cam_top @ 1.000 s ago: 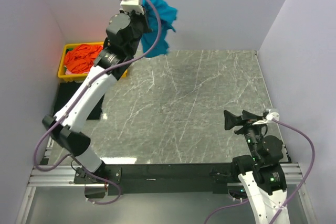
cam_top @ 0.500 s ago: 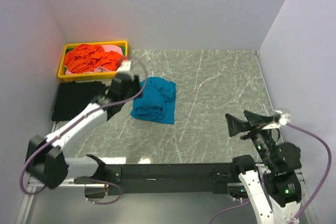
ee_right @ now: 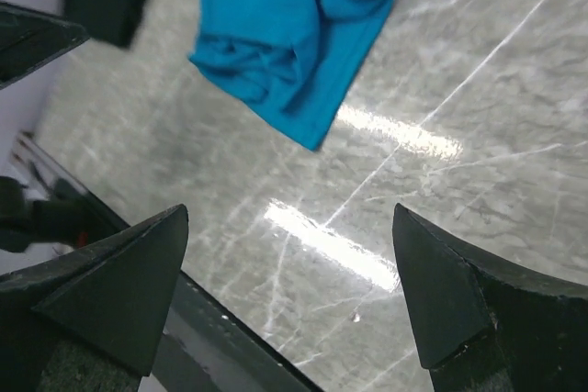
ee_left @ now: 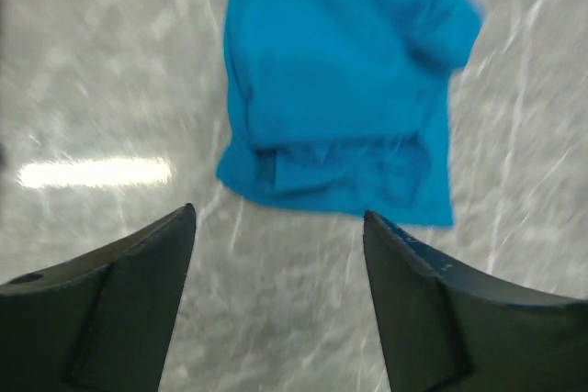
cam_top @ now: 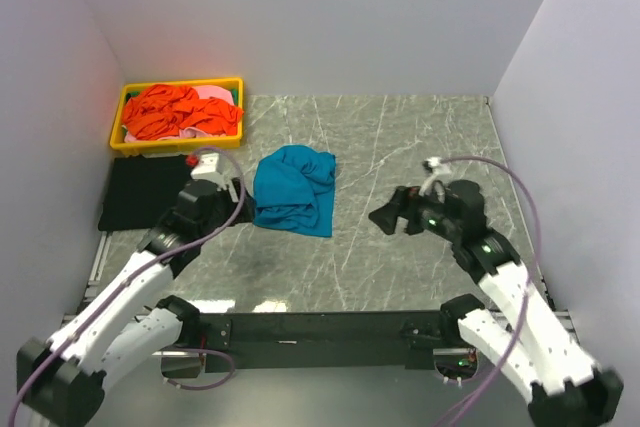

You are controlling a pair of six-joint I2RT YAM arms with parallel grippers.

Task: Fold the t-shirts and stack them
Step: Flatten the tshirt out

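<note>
On the table [cam_top: 420, 147], centre-left, the t-shirt [cam_top: 293, 190] — tray [cam_top: 150, 146] behind (far-left corner).

My surface [cam_top: 400, 147] was grey marble, white-veined, streaked with glare from overhead light. Pale lavender walls [cam_top: 300, 17] closed three sides.

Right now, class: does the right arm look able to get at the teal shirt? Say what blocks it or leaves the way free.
Probably yes: the open right claw faces the teal shirt, with only bare table between them.

You've got a yellow tray [cam_top: 160, 145] at the far-left corner of the grey marbled surface [cam_top: 400, 147], possibly touching the wall.
</note>
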